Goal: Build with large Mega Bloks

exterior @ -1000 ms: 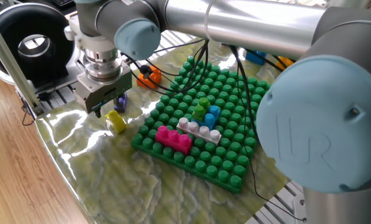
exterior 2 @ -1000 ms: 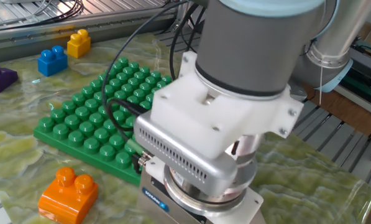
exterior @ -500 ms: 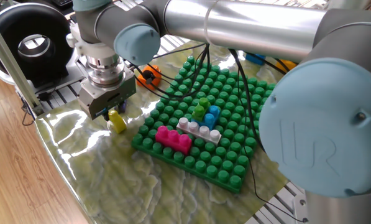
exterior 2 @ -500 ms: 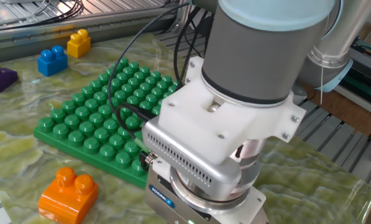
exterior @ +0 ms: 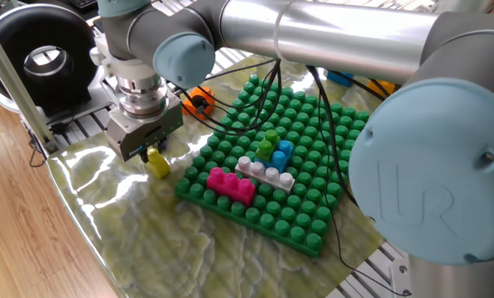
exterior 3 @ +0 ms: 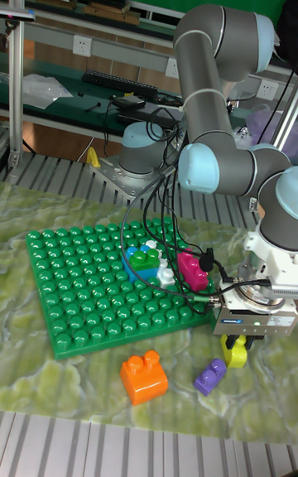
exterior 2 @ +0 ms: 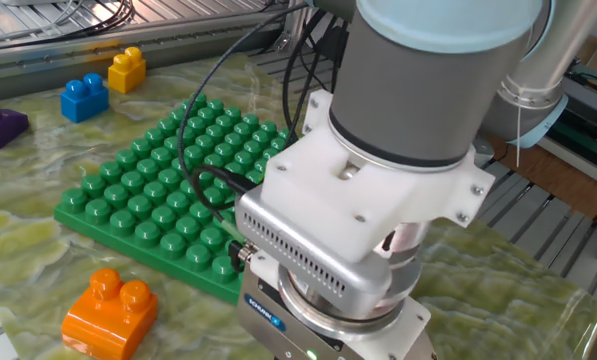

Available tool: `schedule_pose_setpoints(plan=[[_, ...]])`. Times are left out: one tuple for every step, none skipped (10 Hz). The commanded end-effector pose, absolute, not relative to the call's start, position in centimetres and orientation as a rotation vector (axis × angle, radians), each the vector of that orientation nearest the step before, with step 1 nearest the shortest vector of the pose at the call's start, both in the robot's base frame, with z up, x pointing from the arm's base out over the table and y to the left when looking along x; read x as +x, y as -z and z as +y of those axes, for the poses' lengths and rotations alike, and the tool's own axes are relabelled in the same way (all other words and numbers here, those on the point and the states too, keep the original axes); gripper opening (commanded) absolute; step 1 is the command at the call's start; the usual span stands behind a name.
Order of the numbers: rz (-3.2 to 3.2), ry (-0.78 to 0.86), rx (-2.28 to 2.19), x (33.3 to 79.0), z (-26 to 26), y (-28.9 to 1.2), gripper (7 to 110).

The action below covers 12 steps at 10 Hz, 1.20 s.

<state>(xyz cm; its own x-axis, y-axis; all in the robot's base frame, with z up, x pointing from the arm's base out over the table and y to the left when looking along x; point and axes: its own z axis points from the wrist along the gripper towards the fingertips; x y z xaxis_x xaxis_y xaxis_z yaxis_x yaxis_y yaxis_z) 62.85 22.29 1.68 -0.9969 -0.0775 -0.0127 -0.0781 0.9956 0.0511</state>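
Beside the green baseplate (exterior: 271,157), on the marbled green table (exterior: 147,223) cover, the claw (exterior: 151,151) stands directly over a yellow brick (exterior: 156,161). In one fixed view the claw fingers (exterior: 139,150) reach down about the top of that brick; whether they are clamped on it or merely apart around it cannot be told. In the tall fixed view the yellow brick (exterior 3: 235,351) shows just under the claw body (exterior 3: 248,320), resting on the table with its stud end upward and its long axis running roughly toward the camera. A purple brick (exterior 3: 209,377) lies just left of it in that view, tilted, its long axis angled up to the right, and an orange two-stud brick (exterior 3: 143,376) stands further left, studs up. On the baseplate, a magenta brick (exterior: 231,184) sits at the near edge, with a white-grey brick (exterior: 266,172) just behind it, its long axis running parallel to the magenta one. A light blue brick (exterior: 283,153) and a small green brick (exterior: 267,144) stand touching behind the white-grey one. In the other fixed view, a blue brick (exterior 2: 84,97), a second yellow brick (exterior 2: 126,69) and a second purple brick (exterior 2: 0,125) lie well apart from the claw, beyond the far side of the baseplate, all studs up.
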Motion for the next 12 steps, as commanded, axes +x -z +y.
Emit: schedule_pose_setpoints(plan=[[3.131, -0.071, -0.09, 63.1, 22.2, -2.2, 7], [3.147, -0.077, -0.079, 62.8, 22.5, -2.6, 7], [3.148, -0.091, -0.081, 62.9, 22.7, -2.8, 7], [3.147, -0.098, -0.086, 62.9, 22.6, -2.7, 7], [3.147, -0.098, -0.086, 62.9, 22.6, -2.7, 7], [3.147, -0.096, -0.091, 63.0, 22.4, -2.9, 7], [3.146, -0.094, -0.11, 63.0, 22.1, -3.3, 7], [3.143, -0.082, -0.153, 63.1, 21.4, -3.9, 7], [3.144, -0.08, -0.214, 63.1, 20.5, -5.0, 7], [3.159, -0.079, -0.274, 62.8, 19.6, -6.2, 7], [3.172, -0.062, -0.364, 62.4, 18.2, -7.4, 7], [3.176, -0.068, -0.448, 61.9, 17.2, -8.6, 7]])
